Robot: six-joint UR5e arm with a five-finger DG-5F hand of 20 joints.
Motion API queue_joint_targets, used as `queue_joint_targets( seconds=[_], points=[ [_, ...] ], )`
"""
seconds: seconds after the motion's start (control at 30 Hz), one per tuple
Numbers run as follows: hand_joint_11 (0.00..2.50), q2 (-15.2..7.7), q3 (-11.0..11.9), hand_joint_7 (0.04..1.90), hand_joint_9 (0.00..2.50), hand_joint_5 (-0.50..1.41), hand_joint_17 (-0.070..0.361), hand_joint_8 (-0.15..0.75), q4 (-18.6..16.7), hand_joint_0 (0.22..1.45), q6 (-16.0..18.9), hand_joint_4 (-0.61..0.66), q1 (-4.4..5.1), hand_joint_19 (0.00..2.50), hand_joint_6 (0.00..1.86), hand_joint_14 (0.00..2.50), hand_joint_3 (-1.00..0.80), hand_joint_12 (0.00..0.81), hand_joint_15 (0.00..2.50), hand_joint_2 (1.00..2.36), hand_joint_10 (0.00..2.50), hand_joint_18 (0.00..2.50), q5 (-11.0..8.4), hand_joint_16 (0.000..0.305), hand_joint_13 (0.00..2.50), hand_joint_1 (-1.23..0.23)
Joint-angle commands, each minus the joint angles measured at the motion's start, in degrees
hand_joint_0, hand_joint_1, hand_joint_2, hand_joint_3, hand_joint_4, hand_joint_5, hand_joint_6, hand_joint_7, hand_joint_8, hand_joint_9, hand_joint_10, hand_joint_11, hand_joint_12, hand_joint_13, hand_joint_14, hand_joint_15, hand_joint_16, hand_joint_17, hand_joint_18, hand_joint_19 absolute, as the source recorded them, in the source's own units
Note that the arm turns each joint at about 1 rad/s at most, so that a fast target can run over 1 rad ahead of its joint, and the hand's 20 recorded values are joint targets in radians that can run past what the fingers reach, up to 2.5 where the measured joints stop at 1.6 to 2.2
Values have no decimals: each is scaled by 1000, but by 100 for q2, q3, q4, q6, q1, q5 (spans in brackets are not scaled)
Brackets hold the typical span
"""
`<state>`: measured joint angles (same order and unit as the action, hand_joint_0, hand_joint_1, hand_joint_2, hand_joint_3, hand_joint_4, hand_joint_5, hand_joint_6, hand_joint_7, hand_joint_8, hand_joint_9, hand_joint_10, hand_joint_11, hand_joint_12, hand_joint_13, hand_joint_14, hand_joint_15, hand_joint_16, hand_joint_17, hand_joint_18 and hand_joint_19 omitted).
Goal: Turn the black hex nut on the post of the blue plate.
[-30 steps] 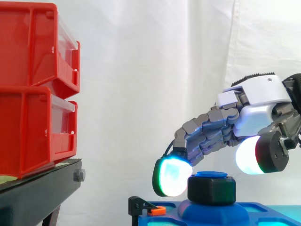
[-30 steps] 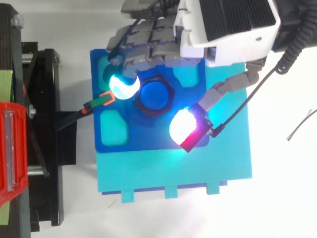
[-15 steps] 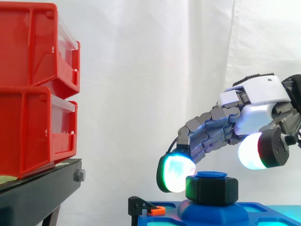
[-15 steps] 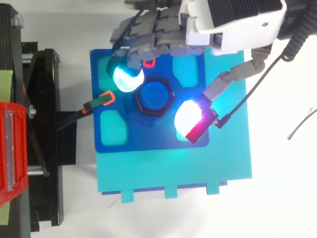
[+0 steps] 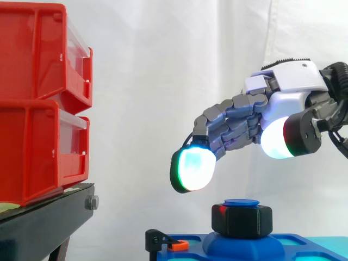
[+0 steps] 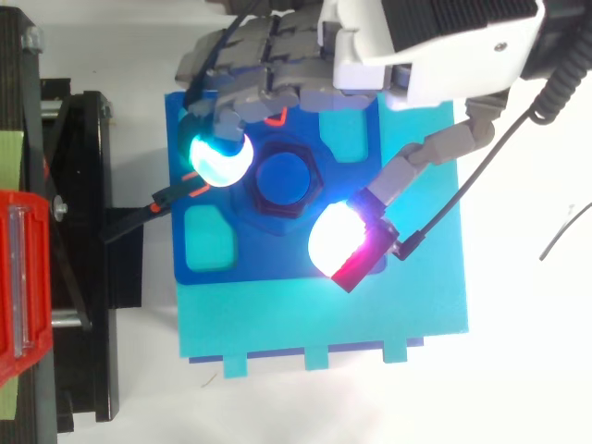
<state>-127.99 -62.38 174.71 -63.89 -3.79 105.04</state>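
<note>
My hand (image 5: pixel 283 95) hovers open above the black nut (image 5: pixel 242 219), holding nothing. The nut sits on the post (image 6: pixel 282 176) at the middle of the blue plate (image 6: pixel 277 264); it looks rigid and light, probably best pinched across opposite flats

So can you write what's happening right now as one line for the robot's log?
hand: open, hovering above nut | black hex nut: on post, untouched | blue plate: beneath
</note>
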Motion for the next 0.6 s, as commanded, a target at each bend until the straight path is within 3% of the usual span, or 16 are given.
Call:
queue_joint_targets(
  seconds=[0.0, 0.33, 0.57],
  points=[
    [0, 2, 6, 897, 328, -181, 107, 325, -7, 446, -10, 280, 72, 125, 503, 1, -500, 387, 0, 1000, 0, 92, -204, 48, 330, -550],
    [0, -7, -11, 896, 328, -181, 106, 325, 28, 445, -18, 283, 415, 122, 503, 0, -500, 385, 1, 1000, 0, 84, -775, 47, 329, -552],
    [0, -7, -99, 897, 328, -180, 106, 325, 28, 446, -18, 283, 538, 127, 503, 1, -500, 385, 0, 1000, 0, 81, -924, 47, 327, -551]
  ],
)
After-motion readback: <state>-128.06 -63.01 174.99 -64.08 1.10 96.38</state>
